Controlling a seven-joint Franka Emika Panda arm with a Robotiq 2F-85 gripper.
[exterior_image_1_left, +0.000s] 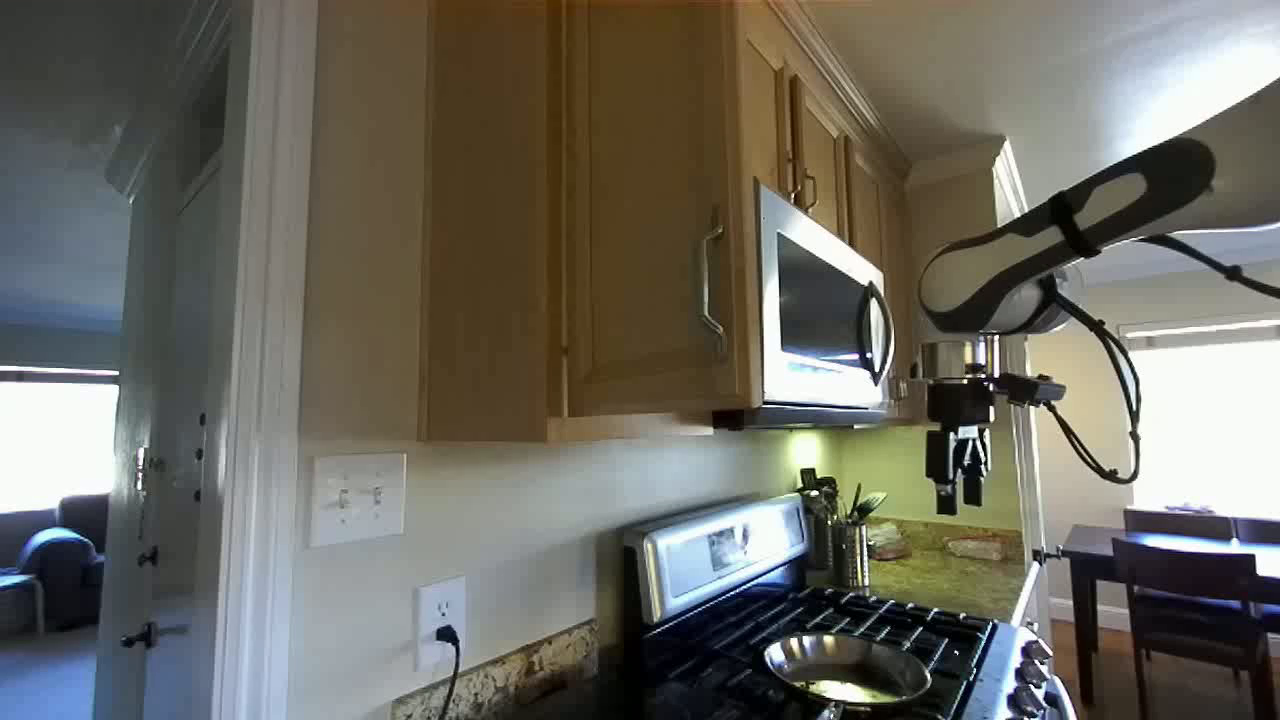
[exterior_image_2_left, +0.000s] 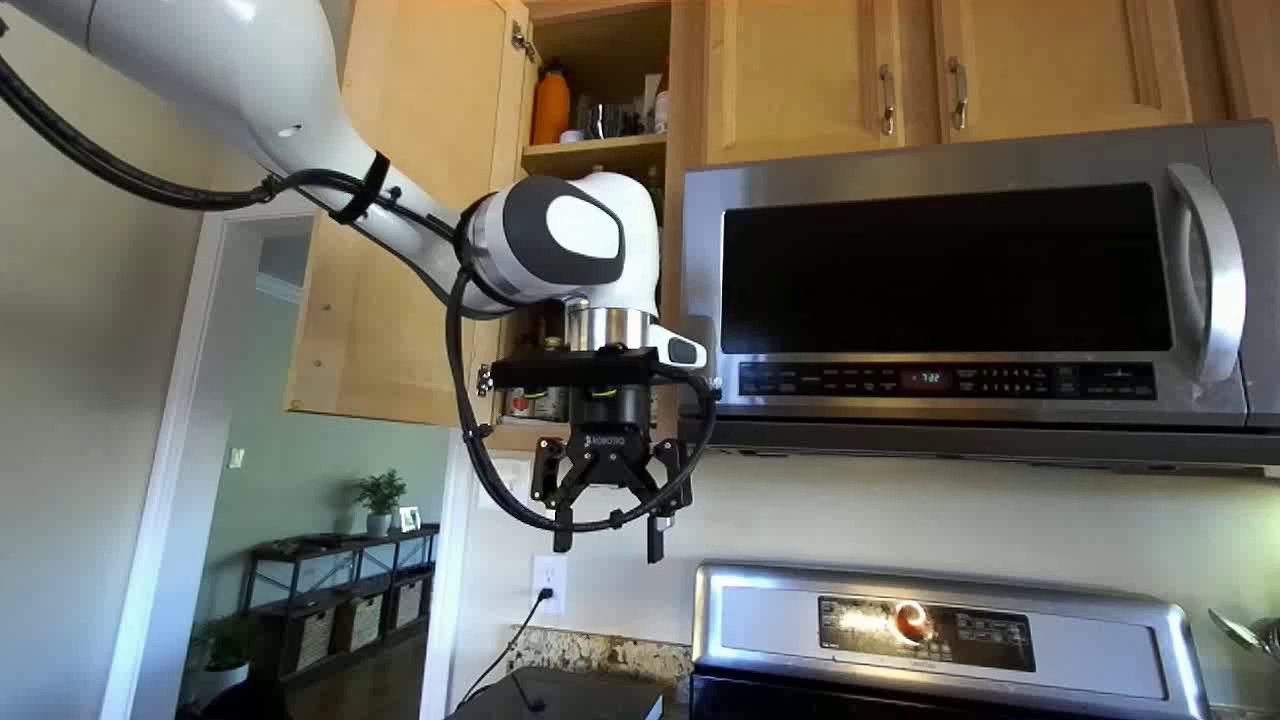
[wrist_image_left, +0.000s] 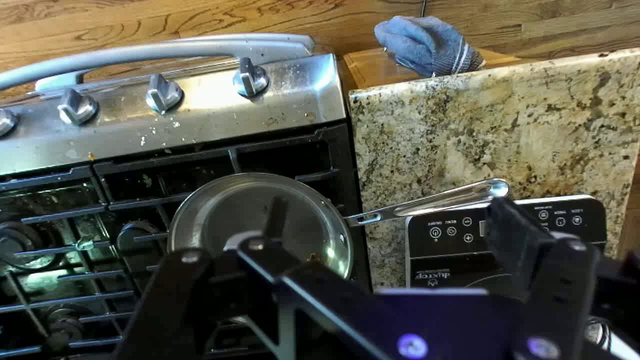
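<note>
Stove (wrist_image_left: 210, 107) spreads across my wrist view, the speckled counter (wrist_image_left: 480, 135) beside it. On the stove sits a metal frying pan (wrist_image_left: 240, 212); I expect it stiff, fairly heavy and slick. My gripper (exterior_image_2_left: 609, 542) hangs well above, spread wide around nothing. For a hold I'd favour the slim handle (wrist_image_left: 430, 202) jutting over the counter, close to the pan.

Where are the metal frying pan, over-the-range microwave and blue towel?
Metal frying pan (wrist_image_left: 237, 212), wrist view: its inner base.
Over-the-range microwave (exterior_image_2_left: 950, 270), an exterior view: its door window.
Blue towel (wrist_image_left: 426, 46), wrist view: its bunched folds.
</note>
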